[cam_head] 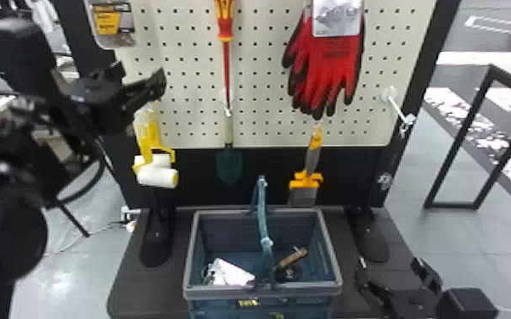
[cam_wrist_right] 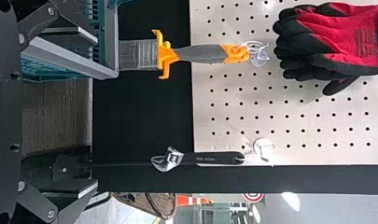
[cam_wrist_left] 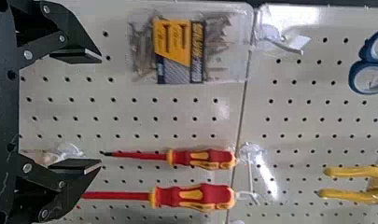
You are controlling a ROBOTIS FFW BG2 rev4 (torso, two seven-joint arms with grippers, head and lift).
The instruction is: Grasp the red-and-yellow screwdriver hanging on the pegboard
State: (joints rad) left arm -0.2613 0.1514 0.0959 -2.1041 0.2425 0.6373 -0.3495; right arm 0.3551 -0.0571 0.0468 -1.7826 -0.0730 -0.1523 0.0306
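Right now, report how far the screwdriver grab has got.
Done: the left gripper is raised to the pegboard, open. In hand: nothing; the screwdriver hangs on its hook, untouched. Left: line up on the handle, close, lift it off. The right gripper sits open, low by the basket.

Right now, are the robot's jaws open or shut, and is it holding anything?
Left gripper: jaws open, holding nothing.
Right gripper: jaws open, holding nothing.
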